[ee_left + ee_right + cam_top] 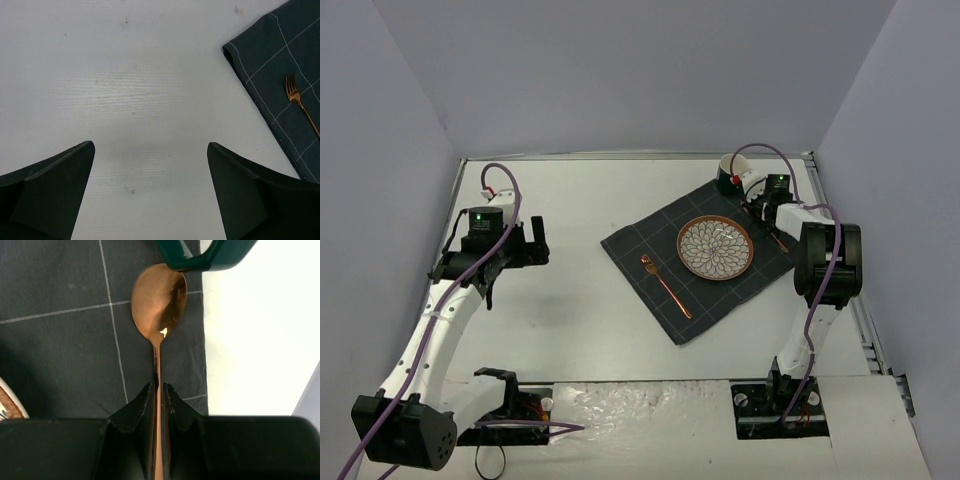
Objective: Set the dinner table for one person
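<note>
At 3 o'clock of plate [715, 247], on cloth [60, 340] laid over counter [550, 310], spoon [159, 300] gripped by right claw [159, 390]: placement judged in hand. Release, straight lift required. Left claw [151, 145] spread wide, empty.

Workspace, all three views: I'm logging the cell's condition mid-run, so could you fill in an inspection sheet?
Surface: white dinner table, a few faint marks; dark grid cloth lies angled on its right half.
Job's things: patterned plate and copper fork on the cloth; copper spoon over the cloth's edge, bowl toward the green mug at the far corner.
Clutter: nothing seen.
Pincers: left pincer open, empty, above bare table; right pincer shut on the spoon's handle.
Cables: purple cables loop along both arms.
Surroundings: plain grey walls on three sides.
</note>
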### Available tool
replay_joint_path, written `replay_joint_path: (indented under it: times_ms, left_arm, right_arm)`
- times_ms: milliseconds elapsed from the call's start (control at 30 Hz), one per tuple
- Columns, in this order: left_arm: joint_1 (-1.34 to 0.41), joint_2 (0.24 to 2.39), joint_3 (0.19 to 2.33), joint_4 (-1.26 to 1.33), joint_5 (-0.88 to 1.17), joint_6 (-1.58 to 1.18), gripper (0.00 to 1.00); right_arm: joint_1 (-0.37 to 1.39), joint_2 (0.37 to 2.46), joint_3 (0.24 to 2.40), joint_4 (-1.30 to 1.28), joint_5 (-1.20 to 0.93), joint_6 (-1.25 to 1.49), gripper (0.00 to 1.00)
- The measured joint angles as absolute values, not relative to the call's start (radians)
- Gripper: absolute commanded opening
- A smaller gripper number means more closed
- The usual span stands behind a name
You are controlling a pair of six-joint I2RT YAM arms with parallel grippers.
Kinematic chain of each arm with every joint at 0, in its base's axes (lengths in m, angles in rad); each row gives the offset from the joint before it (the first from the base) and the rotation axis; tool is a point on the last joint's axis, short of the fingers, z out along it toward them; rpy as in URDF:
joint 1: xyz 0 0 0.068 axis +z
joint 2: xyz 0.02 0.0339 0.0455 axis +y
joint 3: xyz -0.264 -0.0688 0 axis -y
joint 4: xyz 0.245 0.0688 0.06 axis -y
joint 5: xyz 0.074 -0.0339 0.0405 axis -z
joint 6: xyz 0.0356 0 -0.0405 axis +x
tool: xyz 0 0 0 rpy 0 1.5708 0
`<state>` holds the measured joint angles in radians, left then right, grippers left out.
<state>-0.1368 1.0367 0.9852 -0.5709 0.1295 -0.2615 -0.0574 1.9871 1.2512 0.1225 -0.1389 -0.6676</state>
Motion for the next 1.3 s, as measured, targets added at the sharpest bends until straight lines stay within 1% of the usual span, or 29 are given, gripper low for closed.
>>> replay_joint_path:
  times_ms: [367, 500, 600, 700, 800, 833, 933, 1133, 1300]
  left_arm:
    - [-0.133, 1.037, 0.984, -0.571, 0.131, -0.262, 0.93]
    - [-0.126, 1.037, 0.984, -0.570, 0.134, -0.262, 0.93]
    - [-0.124, 1.037, 0.984, -0.571, 0.134, -0.262, 0.93]
    - [-0.124, 1.037, 0.983, -0.571, 0.135, -0.262, 0.93]
    - [-0.124, 1.036, 0.983, -0.571, 0.138, -0.262, 0.93]
    - [-0.124, 1.036, 0.983, -0.570, 0.140, -0.262, 0.93]
    - [-0.124, 1.030, 0.983, -0.571, 0.142, -0.262, 0.93]
    - [-0.124, 1.011, 0.977, -0.571, 0.140, -0.264, 0.94]
    - [-0.124, 0.983, 0.988, -0.605, 0.127, -0.273, 0.97]
  right_arm:
    - [-0.056, 2.009, 1.253, 0.136, -0.144, -0.687, 0.27]
    - [-0.052, 2.005, 1.253, 0.139, -0.135, -0.685, 0.34]
    - [-0.051, 1.981, 1.239, 0.142, -0.124, -0.671, 0.40]
    - [-0.050, 1.922, 1.208, 0.145, -0.107, -0.646, 0.50]
    - [-0.048, 1.831, 1.165, 0.165, -0.072, -0.594, 0.62]
    - [-0.047, 1.794, 1.148, 0.170, -0.057, -0.572, 0.67]
    - [-0.045, 1.669, 1.101, 0.180, 0.003, -0.476, 0.76]
    - [-0.045, 1.394, 1.059, 0.166, 0.101, -0.299, 0.88]
    - [-0.045, 1.096, 1.058, 0.131, 0.165, -0.175, 0.96]
